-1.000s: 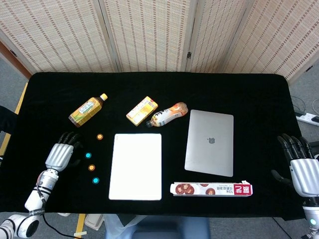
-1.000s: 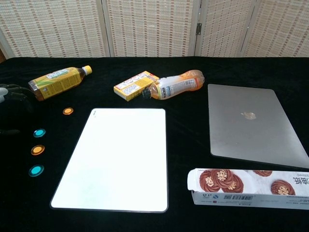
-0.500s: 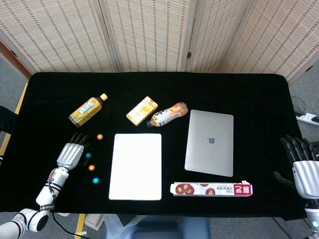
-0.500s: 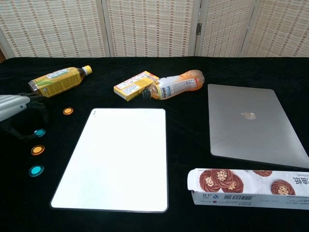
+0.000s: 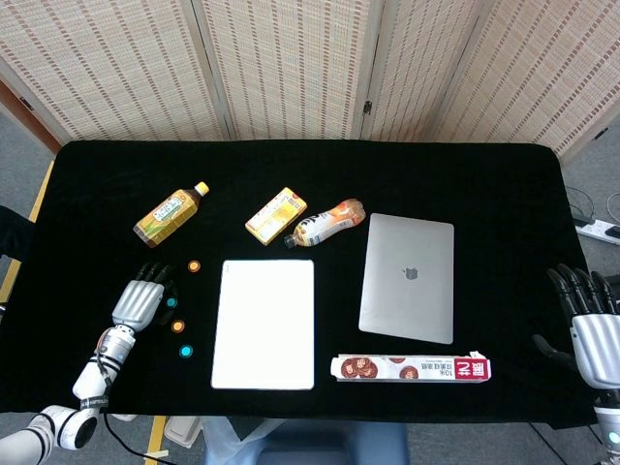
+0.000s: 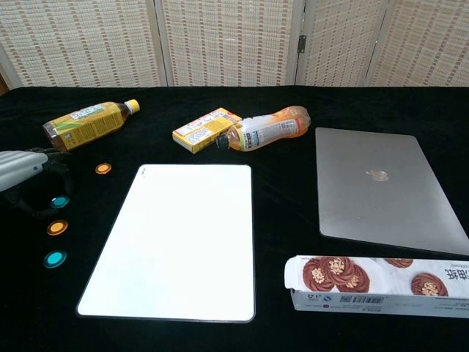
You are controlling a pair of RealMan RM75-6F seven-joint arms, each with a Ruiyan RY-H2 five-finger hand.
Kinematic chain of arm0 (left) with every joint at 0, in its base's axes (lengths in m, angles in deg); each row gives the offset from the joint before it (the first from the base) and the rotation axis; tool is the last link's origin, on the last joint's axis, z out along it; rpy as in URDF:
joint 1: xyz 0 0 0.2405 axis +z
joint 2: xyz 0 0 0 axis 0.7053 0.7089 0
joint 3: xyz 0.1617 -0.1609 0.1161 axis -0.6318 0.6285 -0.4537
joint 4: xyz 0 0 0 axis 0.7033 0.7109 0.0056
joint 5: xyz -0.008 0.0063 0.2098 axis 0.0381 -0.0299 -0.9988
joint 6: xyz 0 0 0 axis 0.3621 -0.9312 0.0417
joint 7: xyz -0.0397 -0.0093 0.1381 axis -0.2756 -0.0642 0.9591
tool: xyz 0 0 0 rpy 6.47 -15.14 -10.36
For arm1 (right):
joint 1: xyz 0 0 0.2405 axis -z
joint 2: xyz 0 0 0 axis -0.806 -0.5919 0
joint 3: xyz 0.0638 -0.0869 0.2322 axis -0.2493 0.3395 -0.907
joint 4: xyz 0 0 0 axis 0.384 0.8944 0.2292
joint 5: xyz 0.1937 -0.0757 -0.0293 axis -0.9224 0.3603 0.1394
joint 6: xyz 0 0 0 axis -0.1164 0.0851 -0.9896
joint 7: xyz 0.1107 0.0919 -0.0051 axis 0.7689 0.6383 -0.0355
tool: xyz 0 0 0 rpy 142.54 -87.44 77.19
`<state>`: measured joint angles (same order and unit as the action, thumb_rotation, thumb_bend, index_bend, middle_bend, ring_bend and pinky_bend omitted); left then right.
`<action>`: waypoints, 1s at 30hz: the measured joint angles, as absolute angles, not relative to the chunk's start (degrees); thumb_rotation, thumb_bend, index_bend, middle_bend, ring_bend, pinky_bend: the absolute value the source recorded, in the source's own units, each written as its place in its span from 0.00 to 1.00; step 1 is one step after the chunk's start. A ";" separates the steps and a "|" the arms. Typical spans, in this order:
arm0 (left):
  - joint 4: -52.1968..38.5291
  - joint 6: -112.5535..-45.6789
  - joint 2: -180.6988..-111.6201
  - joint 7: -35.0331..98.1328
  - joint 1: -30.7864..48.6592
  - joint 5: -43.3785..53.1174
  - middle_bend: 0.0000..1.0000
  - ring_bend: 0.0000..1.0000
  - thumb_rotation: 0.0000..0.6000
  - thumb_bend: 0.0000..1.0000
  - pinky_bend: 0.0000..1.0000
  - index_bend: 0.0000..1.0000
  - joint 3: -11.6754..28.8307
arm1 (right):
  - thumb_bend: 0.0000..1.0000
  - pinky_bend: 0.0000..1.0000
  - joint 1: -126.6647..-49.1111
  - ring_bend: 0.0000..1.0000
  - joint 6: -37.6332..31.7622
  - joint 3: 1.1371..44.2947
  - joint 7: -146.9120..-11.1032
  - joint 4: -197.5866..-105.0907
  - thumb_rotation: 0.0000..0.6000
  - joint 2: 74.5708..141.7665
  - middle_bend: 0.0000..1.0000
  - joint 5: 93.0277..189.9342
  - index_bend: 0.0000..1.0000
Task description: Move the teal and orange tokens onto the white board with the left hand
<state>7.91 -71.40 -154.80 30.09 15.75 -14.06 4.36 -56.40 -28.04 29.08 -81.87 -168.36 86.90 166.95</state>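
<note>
Four small tokens lie in a column left of the white board: an orange one, a teal one, a second orange one and a second teal one. My left hand is down at the table just left of the upper teal token, fingers spread and holding nothing. Its dark fingertips reach past that token. My right hand stays open at the table's right edge, far from the tokens.
A tea bottle, a yellow box and an orange bottle lie behind the board. A closed laptop sits right of it, with a cookie box in front.
My left hand has moved right, from beside the tokens to the upper teal one, and then nearly stopped. The right hand has slid slightly back toward the table edge.
</note>
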 measured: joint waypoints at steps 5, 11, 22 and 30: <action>8.12 -70.76 -154.91 30.17 15.50 -13.44 0.13 0.01 1.00 0.38 0.00 0.46 4.41 | 0.21 0.00 -56.29 0.05 -28.12 29.09 -81.68 -168.08 0.98 87.02 0.08 166.92 0.01; 7.93 -69.87 -154.75 30.91 15.14 -12.57 0.13 0.00 1.00 0.38 0.00 0.46 4.63 | 0.21 0.00 -56.22 0.05 -28.09 29.06 -81.42 -167.77 0.98 87.13 0.08 166.81 0.01; 7.16 -68.69 -154.55 32.04 14.65 -11.23 0.13 0.00 1.00 0.45 0.00 0.52 4.81 | 0.21 0.00 -56.17 0.05 -28.06 29.03 -81.02 -167.40 0.98 87.37 0.08 166.81 0.01; 5.72 -70.22 -154.10 31.99 14.59 -11.78 0.13 0.01 1.00 0.46 0.00 0.52 5.01 | 0.21 0.00 -56.00 0.05 -28.36 29.01 -80.90 -167.26 0.98 87.44 0.08 166.89 0.01</action>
<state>5.72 -70.22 -154.10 31.99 14.59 -11.78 5.01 -56.00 -28.36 29.01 -80.90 -167.26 87.44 166.89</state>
